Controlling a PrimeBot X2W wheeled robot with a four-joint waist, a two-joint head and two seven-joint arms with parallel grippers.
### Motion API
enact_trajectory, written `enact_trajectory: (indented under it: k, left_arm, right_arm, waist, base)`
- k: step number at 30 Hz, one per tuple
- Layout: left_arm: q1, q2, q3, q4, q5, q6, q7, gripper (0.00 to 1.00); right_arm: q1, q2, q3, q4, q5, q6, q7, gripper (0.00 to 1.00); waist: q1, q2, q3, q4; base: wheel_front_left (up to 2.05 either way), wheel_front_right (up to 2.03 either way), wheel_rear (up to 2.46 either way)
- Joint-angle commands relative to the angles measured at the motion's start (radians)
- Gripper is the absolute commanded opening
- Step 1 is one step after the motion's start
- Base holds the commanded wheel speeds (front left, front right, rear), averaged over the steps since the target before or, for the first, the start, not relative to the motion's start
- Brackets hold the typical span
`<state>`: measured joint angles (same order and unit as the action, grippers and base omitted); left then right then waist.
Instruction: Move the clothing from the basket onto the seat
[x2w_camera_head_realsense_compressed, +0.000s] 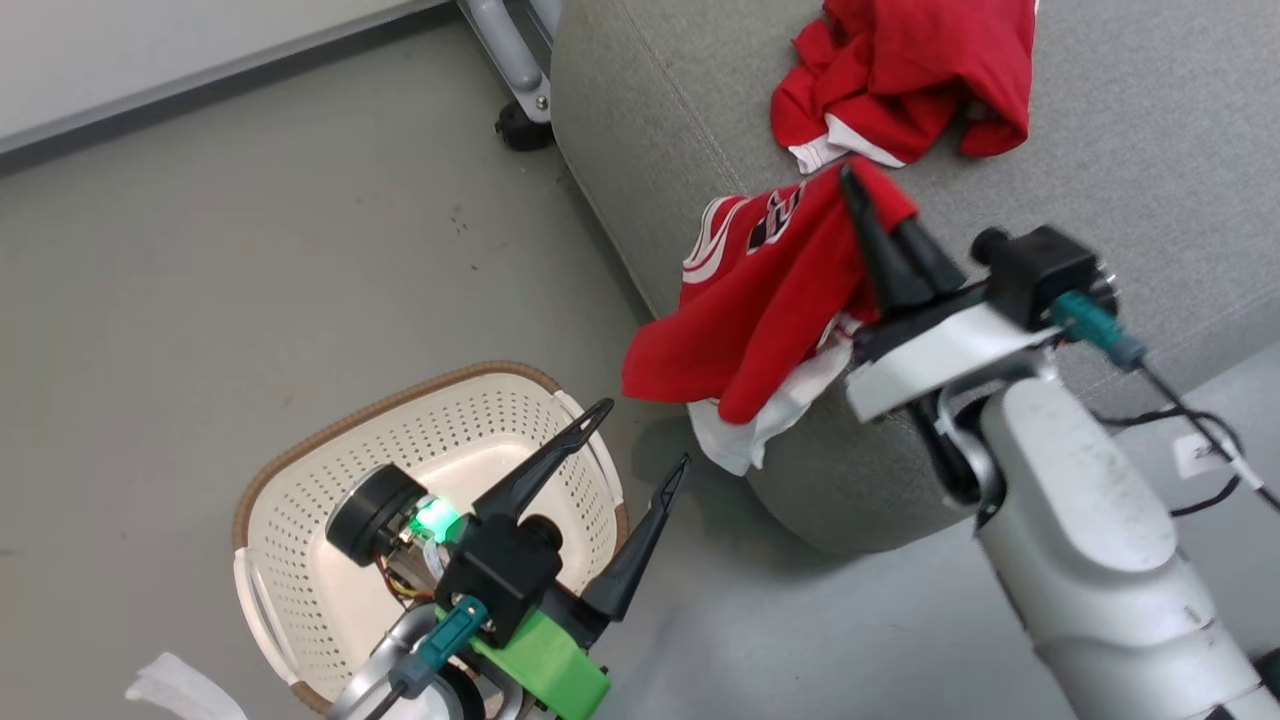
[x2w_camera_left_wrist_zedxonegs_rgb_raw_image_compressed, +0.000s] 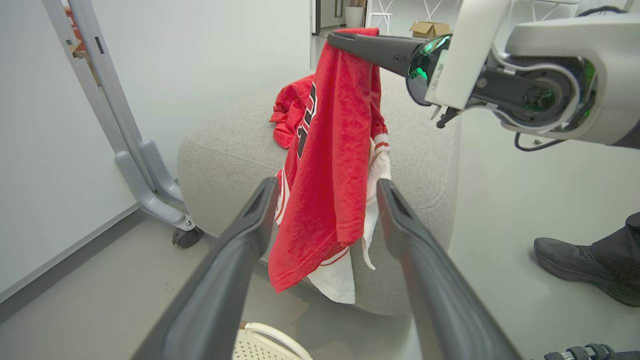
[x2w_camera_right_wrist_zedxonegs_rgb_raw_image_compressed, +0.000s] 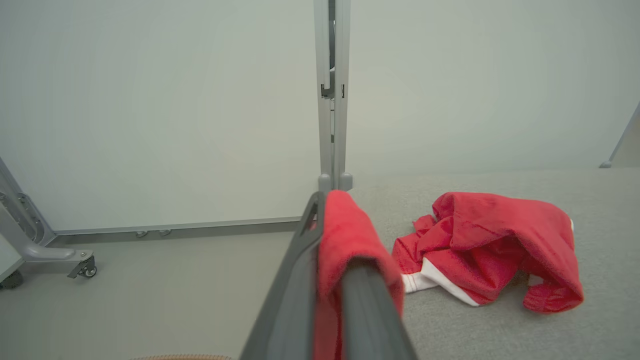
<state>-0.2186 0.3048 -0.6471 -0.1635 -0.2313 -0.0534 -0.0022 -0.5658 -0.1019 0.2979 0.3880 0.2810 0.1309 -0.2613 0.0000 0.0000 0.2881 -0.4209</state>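
Right gripper (x2w_camera_head_realsense_compressed: 852, 178): fingers clamped on the red jersey (x2w_camera_head_realsense_compressed: 760, 300), which hangs below them over the rounded edge of the seat (x2w_camera_head_realsense_compressed: 1100, 120), hem clear of the floor (x2w_camera_head_realsense_compressed: 250, 250). A second red garment (x2w_camera_head_realsense_compressed: 910, 70) lies on the cushion just beyond the fingertips. Left gripper (x2w_camera_head_realsense_compressed: 645, 432): fingers spread, holding nothing, above the basket (x2w_camera_head_realsense_compressed: 400, 395), whose near rim the arm hides. The jersey's folded numerals are unreadable.
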Motion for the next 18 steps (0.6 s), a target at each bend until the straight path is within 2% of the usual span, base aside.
enact_trajectory:
  k: [1,10,18]
  left_arm:
    - [-0.029,0.011,0.001,-0.012,0.011,-0.008,0.001,1.0]
    - [-0.129,0.012,-0.015,-0.053,0.034,-0.03,0.006,1.0]
    - [-0.221,0.004,-0.039,-0.068,0.051,-0.049,-0.008,1.0]
  right_arm:
    - [-0.041,-0.014,-0.034,-0.02,-0.013,0.0,-0.005,0.0]
    - [-0.281,-0.165,-0.278,-0.084,-0.073,0.0,0.007,0.0]
    - [-0.529,-0.345,-0.386,-0.102,-0.105,0.0,0.073,0.0]
  waist:
    - [0.0,0.0,0.069,-0.028]
    - [0.0,0.0,0.184,0.049]
    - [0.0,0.0,0.309,0.132]
  base:
    - [0.0,0.0,0.0]
    - [0.0,0.0,0.0]
    - [0.0,0.0,0.0]
